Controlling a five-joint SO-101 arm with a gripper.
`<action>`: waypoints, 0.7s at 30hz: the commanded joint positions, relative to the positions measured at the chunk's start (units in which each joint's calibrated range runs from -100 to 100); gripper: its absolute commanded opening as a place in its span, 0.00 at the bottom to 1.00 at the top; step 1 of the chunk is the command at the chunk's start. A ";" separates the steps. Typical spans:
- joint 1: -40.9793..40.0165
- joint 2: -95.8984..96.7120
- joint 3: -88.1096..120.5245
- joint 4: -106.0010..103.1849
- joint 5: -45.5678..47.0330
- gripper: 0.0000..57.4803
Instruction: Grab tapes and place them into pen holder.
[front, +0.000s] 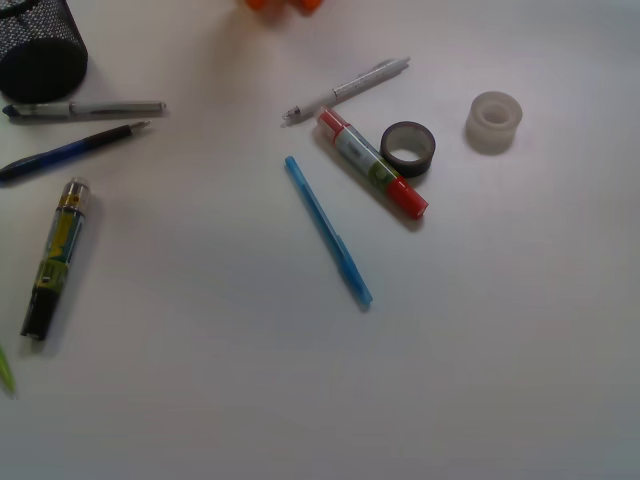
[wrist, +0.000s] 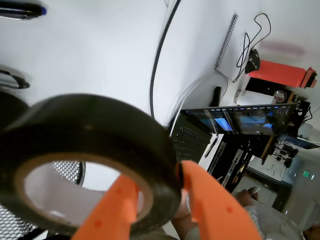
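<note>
From the front, only an orange scrap of the gripper (front: 283, 5) shows at the top edge. The pen holder (front: 40, 48) sits far to its left in the picture; the smaller dark tape (front: 408, 148) lies below and to its right, touching a red-capped marker (front: 372, 164), and the whitish tape (front: 494, 121) lies farther right (well apart from the holder).

At the wrist, the orange fingers (wrist: 212, 202) pinch the wall of the wide black tape (wrist: 85, 130), one inside the ring, one outside. Wire mesh (wrist: 67, 171) shows through its hole.
</note>
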 joint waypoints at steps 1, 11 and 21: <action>4.09 6.60 -15.44 7.08 0.34 0.01; 9.25 12.38 -23.95 20.73 -0.98 0.01; 7.90 12.38 -18.97 20.91 -1.66 0.01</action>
